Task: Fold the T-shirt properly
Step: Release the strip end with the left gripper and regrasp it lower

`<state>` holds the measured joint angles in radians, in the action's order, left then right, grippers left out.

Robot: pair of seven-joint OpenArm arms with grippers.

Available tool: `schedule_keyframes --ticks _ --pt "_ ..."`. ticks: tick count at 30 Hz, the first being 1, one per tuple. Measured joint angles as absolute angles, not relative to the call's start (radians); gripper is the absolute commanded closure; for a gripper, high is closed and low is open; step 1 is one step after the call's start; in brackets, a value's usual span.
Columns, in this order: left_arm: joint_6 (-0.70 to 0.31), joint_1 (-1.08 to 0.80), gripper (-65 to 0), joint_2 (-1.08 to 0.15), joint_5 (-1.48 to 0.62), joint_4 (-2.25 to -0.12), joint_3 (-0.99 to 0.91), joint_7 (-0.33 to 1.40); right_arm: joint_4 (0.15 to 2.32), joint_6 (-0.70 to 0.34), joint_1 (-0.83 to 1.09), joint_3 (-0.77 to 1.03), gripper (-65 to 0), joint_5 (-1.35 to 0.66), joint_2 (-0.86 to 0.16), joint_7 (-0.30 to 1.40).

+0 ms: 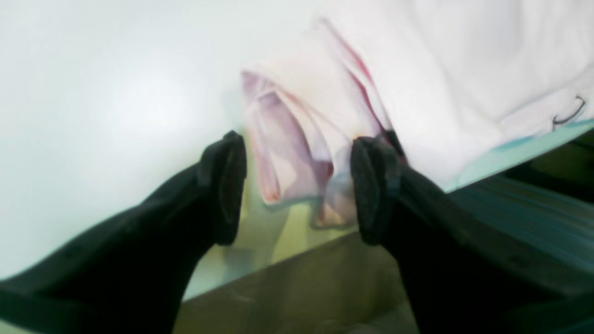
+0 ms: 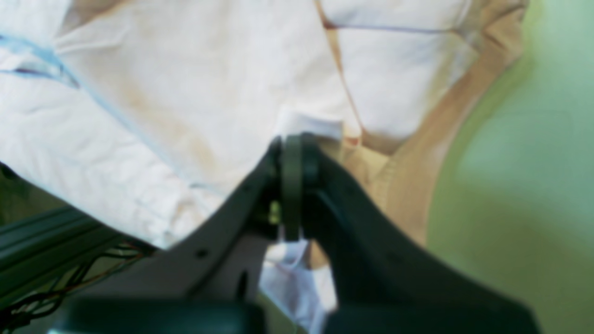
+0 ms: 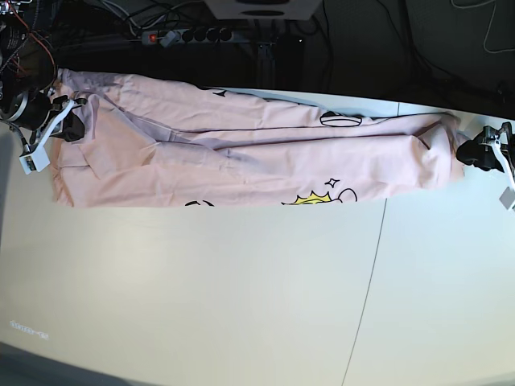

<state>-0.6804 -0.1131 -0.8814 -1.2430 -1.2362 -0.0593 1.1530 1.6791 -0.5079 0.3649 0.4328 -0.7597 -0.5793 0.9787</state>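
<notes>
Overhead base view: a pale pink T-shirt [image 3: 241, 157] lies stretched into a long, narrow band across the far part of a white table [image 3: 241, 297], running nearly the table's whole width. It's folded lengthwise, w/ long creases along the band. Bits of black print and a small yellow crown-like graphic [image 3: 310, 198] peek out along the near edge; a black oval outline [image 3: 341, 121] shows near the far edge. Behind the table, dark background w/ a power strip [image 3: 181, 36] and cables.

Left gripper [image 3: 471, 153], at the base view's right: sits just beside the shirt's bunched end, fingers spread apart. In the left wrist view the two black pads [image 1: 376, 185] stand wide, w/ the rolled, layered shirt end [image 1: 297, 139] between and just beyond them. The pad on that view's right looks to be against the cloth; the other is clear of it. Nothing pinched. The table edge runs under the cloth there.

Right gripper [image 3: 68, 127], at the base view's left: at the shirt's other end, over the cloth. In the right wrist view its fingers [image 2: 292, 185] are pressed together, w/ a small white label patch [image 2: 308, 123] and pink cloth poking out at the tips, and more pale cloth showing below them, so it's clamped on the T-shirt. Wrinkled fabric fills most of that view; a ribbed hem or collar band [image 2: 445, 120] curves along the view's right side. View is blurry, so finer detail can't be made out.
</notes>
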Motion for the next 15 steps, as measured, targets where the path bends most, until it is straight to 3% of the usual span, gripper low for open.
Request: schedule_keyframes --ticks 3,6,15 --pt "-0.68 -0.113 -39.4 -0.91 -1.357 -1.208 -0.059 1.204 1.679 -0.508 0.363 0.433 0.0 -0.759 -0.579 0.982" --pt "-0.68 -0.11 -45.1 -0.941 -1.449 -1.188 -0.059 1.215 1.679 -0.508 0.363 0.433 0.0 -0.759 -0.579 0.982" --pt "-0.681 -0.108 -45.3 -0.983 -1.465 -1.142 -0.059 1.176 1.679 -0.508 0.363 0.433 0.0 -0.76 -0.579 0.982"
